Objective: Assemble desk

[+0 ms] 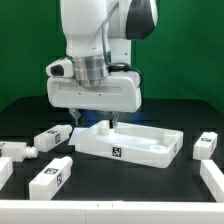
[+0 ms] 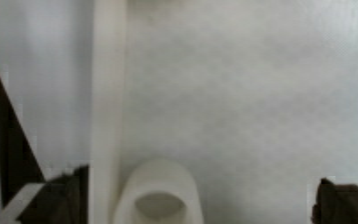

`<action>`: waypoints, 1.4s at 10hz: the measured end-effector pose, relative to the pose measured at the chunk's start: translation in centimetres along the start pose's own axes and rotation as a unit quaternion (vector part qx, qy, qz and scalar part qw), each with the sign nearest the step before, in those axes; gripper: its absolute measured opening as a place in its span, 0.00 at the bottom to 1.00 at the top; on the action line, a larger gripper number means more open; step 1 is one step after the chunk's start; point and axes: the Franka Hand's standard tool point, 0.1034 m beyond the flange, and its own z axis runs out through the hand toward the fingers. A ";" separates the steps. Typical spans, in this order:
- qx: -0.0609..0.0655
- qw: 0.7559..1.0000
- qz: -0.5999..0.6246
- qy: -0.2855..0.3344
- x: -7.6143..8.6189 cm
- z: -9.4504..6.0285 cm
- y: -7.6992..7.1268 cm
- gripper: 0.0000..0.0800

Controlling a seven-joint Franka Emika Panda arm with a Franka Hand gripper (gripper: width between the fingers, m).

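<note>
Gripper (image 1: 95,120) spread wide, empty, hovering over tabletop (image 1: 135,145) at its 10 o'clock corner. Probably best: descend straight, straddle the rim squarely, close gently. Nearest, at 7 o'clock, loose leg (image 1: 50,178), tagged white block. Beyond, at centre, tabletop: white, rimmed, no legs showing, tag on front wall.

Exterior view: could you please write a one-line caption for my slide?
Open gripper hangs low over the rimmed white tabletop, loose tagged legs lying around it on the black table.
</note>
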 end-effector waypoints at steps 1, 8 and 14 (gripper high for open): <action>-0.002 1.000 0.005 -0.004 -1.0 0.8 0.6 0.81; -0.003 1.000 -0.014 0.021 -1.8 3.4 0.3 0.65; 0.000 0.999 -0.052 0.009 0.2 1.6 0.2 0.07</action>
